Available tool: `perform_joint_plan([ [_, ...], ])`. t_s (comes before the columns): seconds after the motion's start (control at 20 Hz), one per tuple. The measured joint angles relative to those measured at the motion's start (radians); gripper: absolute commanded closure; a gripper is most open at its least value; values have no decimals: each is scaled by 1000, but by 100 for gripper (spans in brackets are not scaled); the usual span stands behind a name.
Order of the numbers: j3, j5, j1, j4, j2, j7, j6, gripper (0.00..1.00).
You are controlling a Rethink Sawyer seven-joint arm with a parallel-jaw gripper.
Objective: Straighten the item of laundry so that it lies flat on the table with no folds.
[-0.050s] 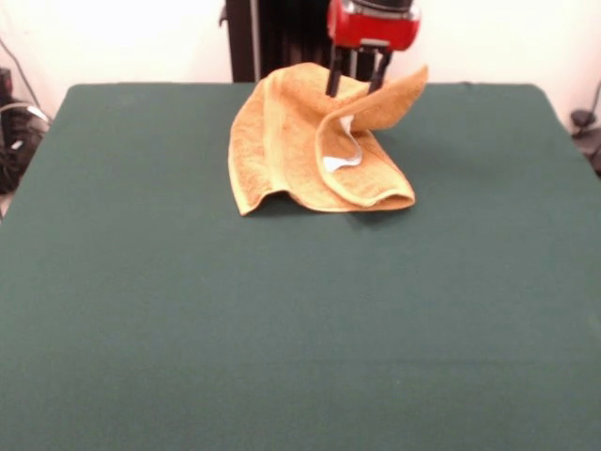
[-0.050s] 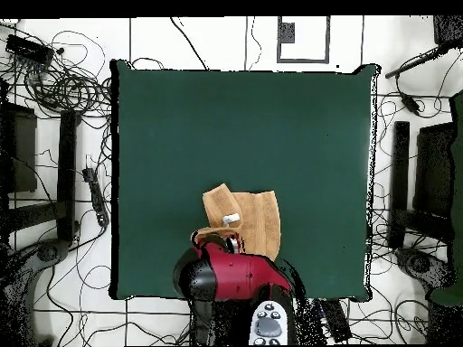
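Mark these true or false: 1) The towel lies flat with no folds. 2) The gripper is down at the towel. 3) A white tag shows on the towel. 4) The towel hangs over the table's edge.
1) False: the towel is bunched, one part lifted at the gripper.
2) True.
3) True: the white tag shows inside the fold.
4) False: it lies wholly on the table, in from the edge.
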Motion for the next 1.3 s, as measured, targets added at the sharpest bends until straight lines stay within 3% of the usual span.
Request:
perform_joint_plan([
  [1.3, 13, 0, -67, 25, -5, 0, 0, 0],
])
